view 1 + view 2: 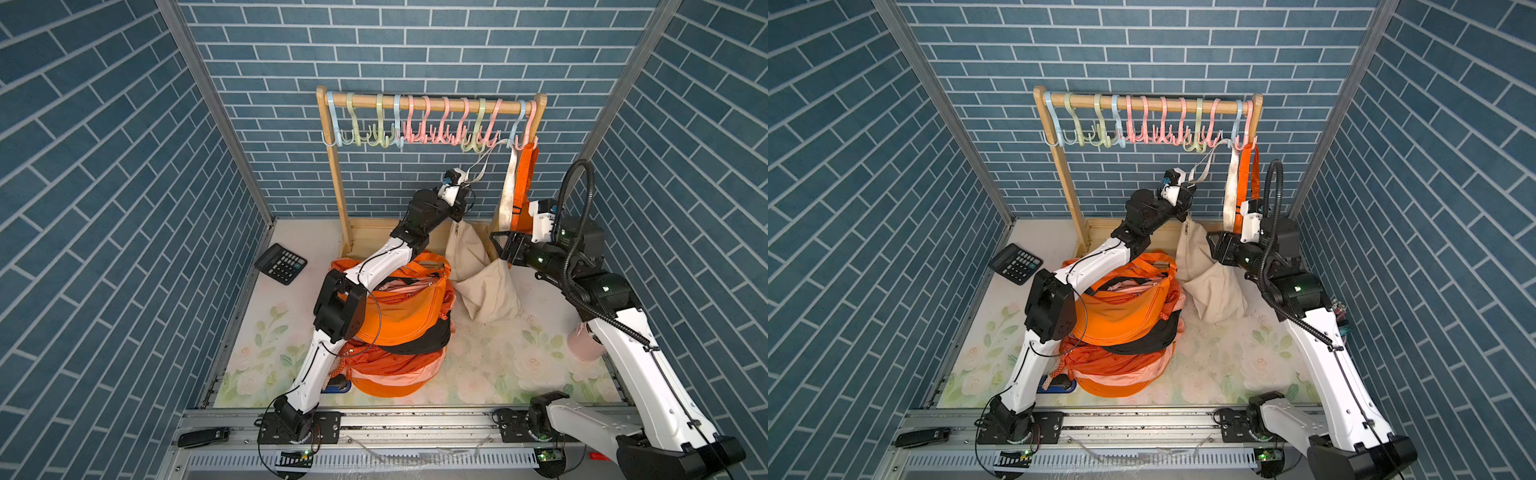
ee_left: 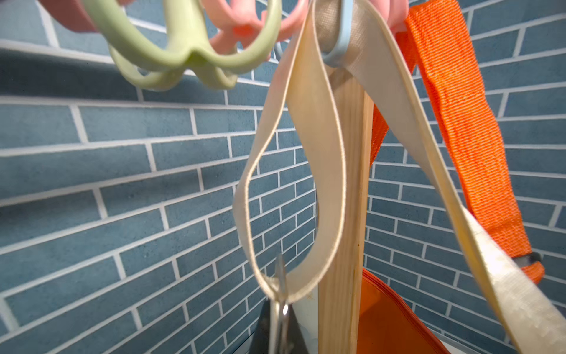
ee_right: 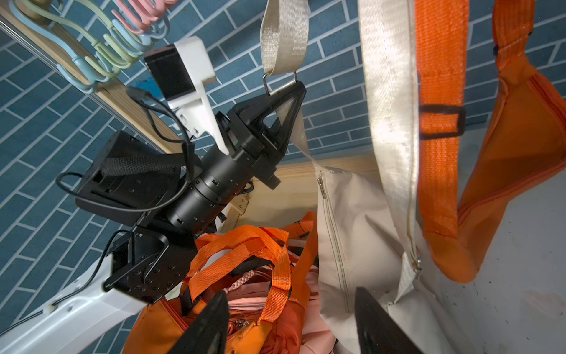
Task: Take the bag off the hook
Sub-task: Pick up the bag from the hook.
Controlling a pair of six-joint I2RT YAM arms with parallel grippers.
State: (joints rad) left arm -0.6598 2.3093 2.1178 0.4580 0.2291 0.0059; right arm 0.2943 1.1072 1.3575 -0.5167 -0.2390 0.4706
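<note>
A tabletop robot cell walled in blue brick pattern, seen from above. At the far side stands a wooden rack (image 1: 365, 99) whose rail carries a row of pastel plastic hooks.

The cream bag (image 1: 490, 291) is below the right end of the rack. Its body slumps on the floral table (image 1: 490, 365), and its cream strap (image 1: 508, 183) runs up and loops over a light blue hook (image 1: 517, 124) near the right end of the rail, so the bag is not yet off the hook.

The left gripper (image 1: 468, 183) is raised just left of that strap. Its jaws are pinched together on the strap's free end, at a metal ring (image 3: 280, 81).

The right gripper (image 1: 496, 248) sits low on the right, just beside the bag's body. Its jaws are spread wide and grip nothing.

An orange bag (image 1: 524, 183) hangs by its own strap from the pink hook at the far right end of the rail, touching the cream strap.

A pile of orange bags (image 1: 399, 316) fills the middle of the table under the left arm. A black calculator (image 1: 281, 263) lies at the far left, and a pink cup (image 1: 584, 343) stands at the right, partly hidden by the right arm.
</note>
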